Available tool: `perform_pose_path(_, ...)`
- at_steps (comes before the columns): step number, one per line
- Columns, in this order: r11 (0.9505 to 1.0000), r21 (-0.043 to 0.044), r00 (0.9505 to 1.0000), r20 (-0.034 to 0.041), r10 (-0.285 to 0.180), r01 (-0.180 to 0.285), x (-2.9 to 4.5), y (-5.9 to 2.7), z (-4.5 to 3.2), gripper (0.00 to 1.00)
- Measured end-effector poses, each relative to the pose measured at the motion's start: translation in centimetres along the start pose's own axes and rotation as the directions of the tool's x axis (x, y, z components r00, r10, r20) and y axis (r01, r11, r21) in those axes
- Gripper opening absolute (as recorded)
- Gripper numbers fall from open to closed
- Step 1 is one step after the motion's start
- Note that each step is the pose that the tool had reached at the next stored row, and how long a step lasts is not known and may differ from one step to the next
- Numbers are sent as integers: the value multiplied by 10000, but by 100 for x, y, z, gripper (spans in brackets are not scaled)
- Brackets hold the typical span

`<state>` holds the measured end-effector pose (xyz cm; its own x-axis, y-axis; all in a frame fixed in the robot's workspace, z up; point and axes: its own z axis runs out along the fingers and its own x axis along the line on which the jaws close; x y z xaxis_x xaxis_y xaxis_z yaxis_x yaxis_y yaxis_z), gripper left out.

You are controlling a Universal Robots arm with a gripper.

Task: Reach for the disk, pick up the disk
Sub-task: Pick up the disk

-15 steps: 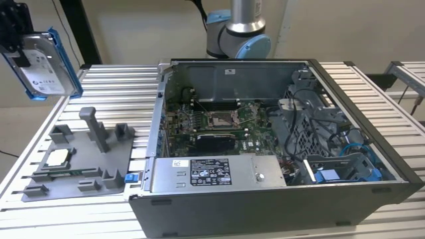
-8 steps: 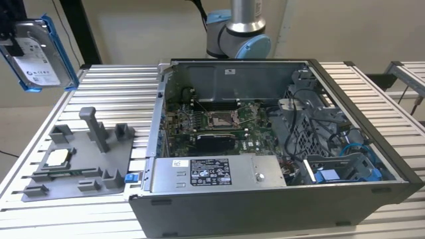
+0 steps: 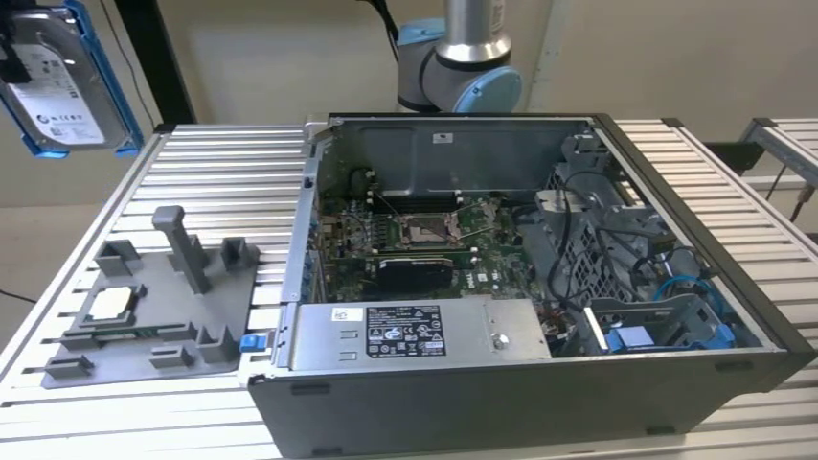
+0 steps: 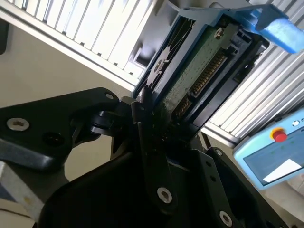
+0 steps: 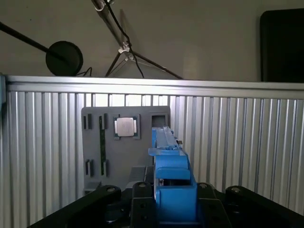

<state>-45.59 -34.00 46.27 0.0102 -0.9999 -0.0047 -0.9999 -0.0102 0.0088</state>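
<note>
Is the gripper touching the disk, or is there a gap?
Touching. In the second wrist view the gripper clamps the disk between its dark fingers, with no gap; in the exterior view the disk hangs above the table.

One disk hangs high at the exterior view's left, clamped in one gripper. One robot arm stands at the far side. One open computer case sits on one slatted table, with one labelled power box inside. One grey tray lies at the exterior view's left of the case, bearing one square chip. One handheld screen carries one red button.
</note>
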Motion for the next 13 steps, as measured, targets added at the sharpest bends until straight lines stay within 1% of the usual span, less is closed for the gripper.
perform_pose_path(7,10000,-2,10000,-1,0,0,-1,2,-225,0)
perform_pose_path(13,10000,-2,10000,-1,0,0,-2,3,-366,0)
